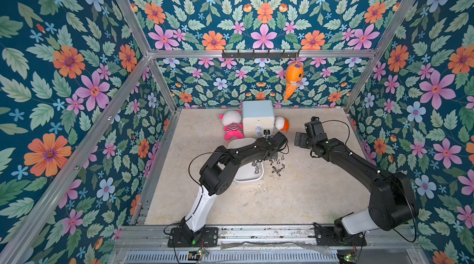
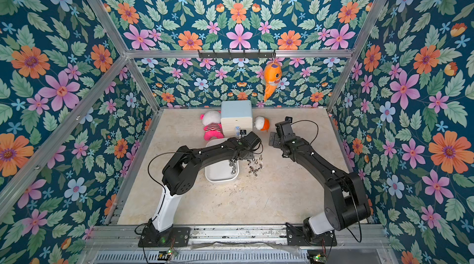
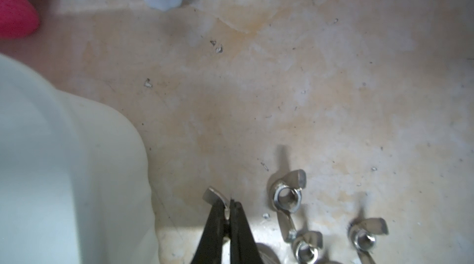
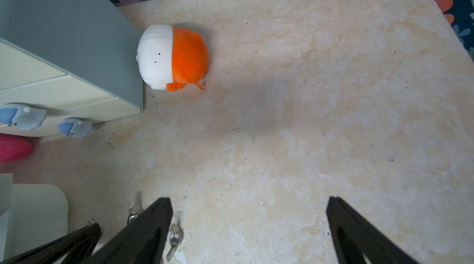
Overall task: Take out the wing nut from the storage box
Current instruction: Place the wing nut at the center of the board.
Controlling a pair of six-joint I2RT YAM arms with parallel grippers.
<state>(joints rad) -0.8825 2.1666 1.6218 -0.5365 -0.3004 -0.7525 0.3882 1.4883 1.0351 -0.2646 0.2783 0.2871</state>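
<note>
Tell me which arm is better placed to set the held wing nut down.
Left: the left gripper is shut on the wing nut, outside the storage box, beside the loose wing nuts. The right gripper is open, empty.

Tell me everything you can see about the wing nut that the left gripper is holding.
The wing nut is small, silvery metal with a dull shine. The left gripper is shut on it, pinching it between two black fingers. One flat, rounded wing sticks out past them; a pale sliver of the rest shows in between. It is outside the storage box, over the beige table beside loose wing nuts. Whether it touches the table cannot be told.
</note>
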